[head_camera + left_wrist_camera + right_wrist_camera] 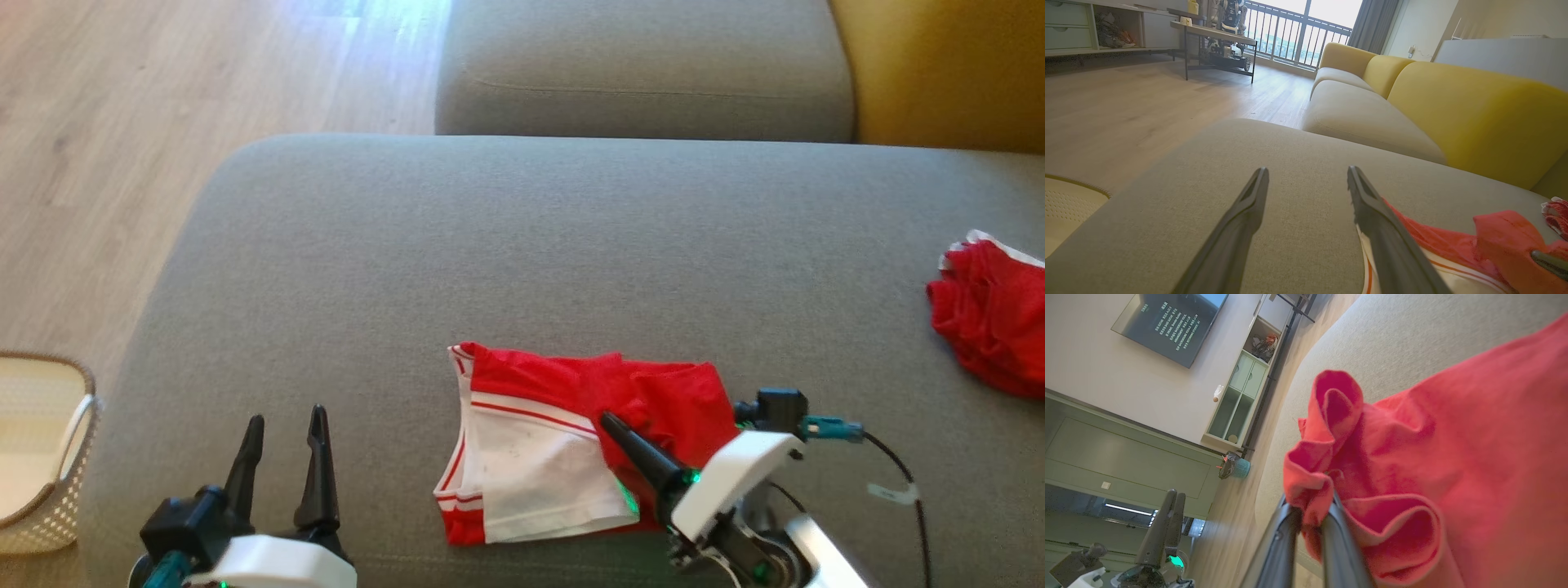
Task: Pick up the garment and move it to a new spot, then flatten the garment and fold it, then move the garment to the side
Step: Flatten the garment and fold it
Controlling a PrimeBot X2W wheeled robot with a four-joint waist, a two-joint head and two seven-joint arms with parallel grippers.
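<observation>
- Now the garment (539, 441), red-and-white shorts, lies on the grey seat cushion (490, 245) close to its front edge, a bit right of the middle. The white panel is flat and the red part is bunched at the right side.
- right gripper (608, 420): jaws closed, pinching a fold of the garment's red fabric. The right wrist view shows cloth squeezed between the two fingers (1280, 543) and ruffled above them.
- left gripper (286, 425): jaws spread wide with nothing between them, over bare cushion toward the front left corner and apart from the garment's left edge. Can't tell if the tips touch the cushion.
- second red garment (992, 314): crumpled at the cushion's right edge, well apart from the first.
- pale woven basket (69, 457): on the wood floor (163, 98), just beside the cushion's left edge.
- another grey cushion (645, 73) lies beyond the far edge, with a yellow backrest (939, 65) by the far right corner.
- black cable (898, 465): loops from the right wrist over the cushion, right of the garment.
</observation>
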